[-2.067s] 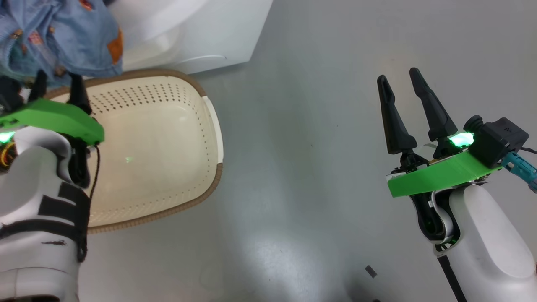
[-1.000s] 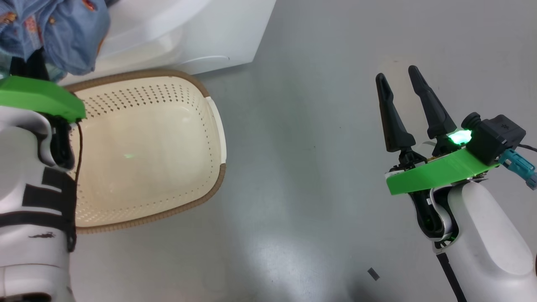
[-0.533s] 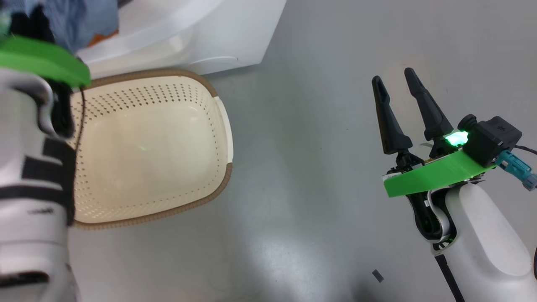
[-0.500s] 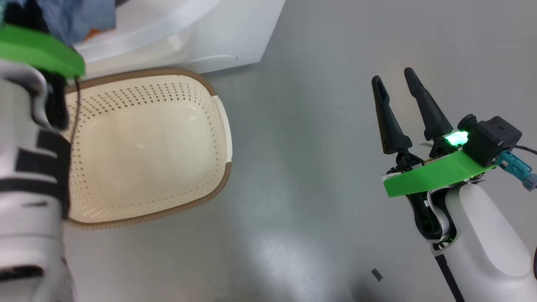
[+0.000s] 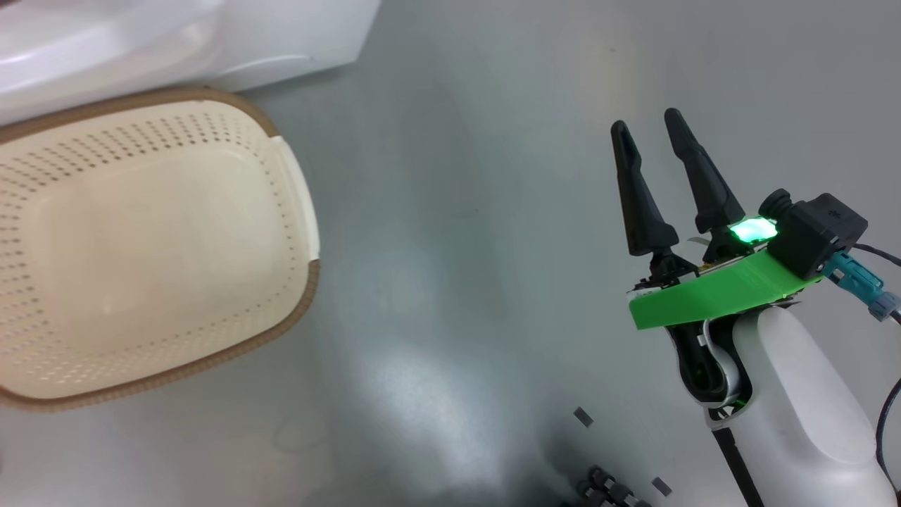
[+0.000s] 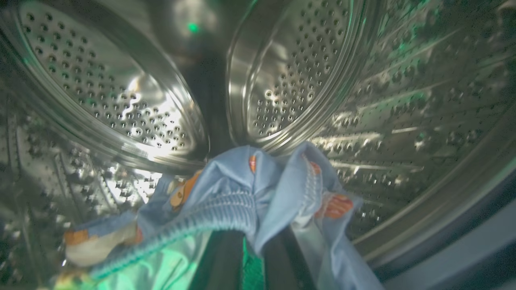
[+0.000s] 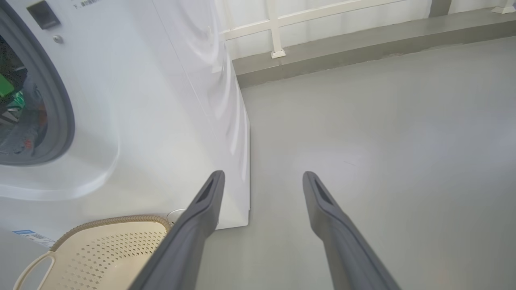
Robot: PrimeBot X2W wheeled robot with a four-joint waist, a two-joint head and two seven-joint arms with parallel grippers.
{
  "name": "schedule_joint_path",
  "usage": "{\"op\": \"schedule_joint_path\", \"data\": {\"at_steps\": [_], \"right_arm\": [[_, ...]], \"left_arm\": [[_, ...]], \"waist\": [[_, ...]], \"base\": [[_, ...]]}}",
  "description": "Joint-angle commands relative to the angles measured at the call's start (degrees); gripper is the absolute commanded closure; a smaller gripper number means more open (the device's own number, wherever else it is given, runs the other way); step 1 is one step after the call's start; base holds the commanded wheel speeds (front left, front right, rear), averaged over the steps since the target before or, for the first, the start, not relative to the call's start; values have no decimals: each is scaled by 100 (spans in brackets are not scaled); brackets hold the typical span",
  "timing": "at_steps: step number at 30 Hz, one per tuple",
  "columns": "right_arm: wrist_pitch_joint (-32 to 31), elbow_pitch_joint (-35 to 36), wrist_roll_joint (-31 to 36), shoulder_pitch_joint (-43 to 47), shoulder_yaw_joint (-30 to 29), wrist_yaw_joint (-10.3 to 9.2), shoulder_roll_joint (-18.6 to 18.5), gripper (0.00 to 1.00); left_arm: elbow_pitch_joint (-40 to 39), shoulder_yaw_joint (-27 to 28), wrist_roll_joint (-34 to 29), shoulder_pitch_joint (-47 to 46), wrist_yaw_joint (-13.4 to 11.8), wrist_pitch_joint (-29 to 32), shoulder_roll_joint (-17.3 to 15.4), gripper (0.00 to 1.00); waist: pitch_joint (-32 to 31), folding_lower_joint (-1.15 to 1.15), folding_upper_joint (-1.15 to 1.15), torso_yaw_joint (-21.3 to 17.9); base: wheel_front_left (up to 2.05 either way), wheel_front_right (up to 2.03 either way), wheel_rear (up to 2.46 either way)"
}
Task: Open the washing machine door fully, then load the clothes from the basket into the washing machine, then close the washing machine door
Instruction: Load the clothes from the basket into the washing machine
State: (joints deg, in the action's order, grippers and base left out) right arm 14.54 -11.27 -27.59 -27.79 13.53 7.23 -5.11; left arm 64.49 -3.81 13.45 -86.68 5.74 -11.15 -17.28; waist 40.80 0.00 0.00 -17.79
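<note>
In the left wrist view my left gripper (image 6: 250, 245) is inside the perforated steel drum (image 6: 298, 68) of the washing machine. It is shut on the clothes (image 6: 242, 189), a bunch of light blue fabric with orange-brown figures that drapes over and hides its fingertips. The basket (image 5: 299, 296) sits on the floor against the white washing machine (image 5: 281, 35), with nothing inside it. My right gripper (image 5: 645, 121) hangs open over bare floor, well right of the basket. Its fingers (image 7: 201, 209) point past the washing machine (image 7: 161, 100) corner. The washing machine door is out of view.
The grey rubber ring (image 7: 66, 108) of the machine's mouth shows at the left of the right wrist view, above the basket (image 7: 105, 249). A low grey ledge with white railing (image 7: 278, 44) runs along the far wall. Small dark bits (image 5: 605, 486) lie on the grey floor.
My left arm has carried the clothes up out of the head view and into the drum. The head camera has shifted, so the basket sits further left. The right gripper stays open and still.
</note>
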Motion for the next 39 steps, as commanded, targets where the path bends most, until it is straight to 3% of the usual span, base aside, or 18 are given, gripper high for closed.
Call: {"op": "schedule_joint_path", "data": {"at_steps": [1,9,12,13,14,15,25,39], "right_arm": [[46,150,-28,26,124,25,48,0],[46,184,-21,20,86,25,113,0],[46,152,-16,12,116,25,127,0],[46,141,-12,10,130,25,128,0],[46,132,-7,7,140,25,128,0],[46,123,-3,5,144,25,124,0],[46,48,27,0,185,25,27,0],[46,-22,23,7,201,25,-136,0]], "left_arm": [[-249,-48,-131,-243,-46,-200,-289,100],[-1650,128,-279,-147,-243,-382,-364,100],[-1389,245,-196,100,-293,-383,-271,100],[-1229,254,-185,124,-318,-384,-245,91],[-1026,260,-164,133,-341,-377,-214,34],[-839,255,-142,120,-338,-359,-177,0],[371,224,4,-39,-395,-132,27,0],[610,236,226,623,-133,-368,297,0]], "waist": [[236,0,0,-236],[364,0,0,-287],[321,0,0,-241],[303,0,0,-223],[283,0,0,-207],[263,0,0,-188],[-28,0,0,-3],[-566,0,0,395]], "base": [[0,0,0],[0,0,0],[0,0,0],[0,0,0],[0,0,0],[0,0,0],[0,0,0],[0,0,0]]}}
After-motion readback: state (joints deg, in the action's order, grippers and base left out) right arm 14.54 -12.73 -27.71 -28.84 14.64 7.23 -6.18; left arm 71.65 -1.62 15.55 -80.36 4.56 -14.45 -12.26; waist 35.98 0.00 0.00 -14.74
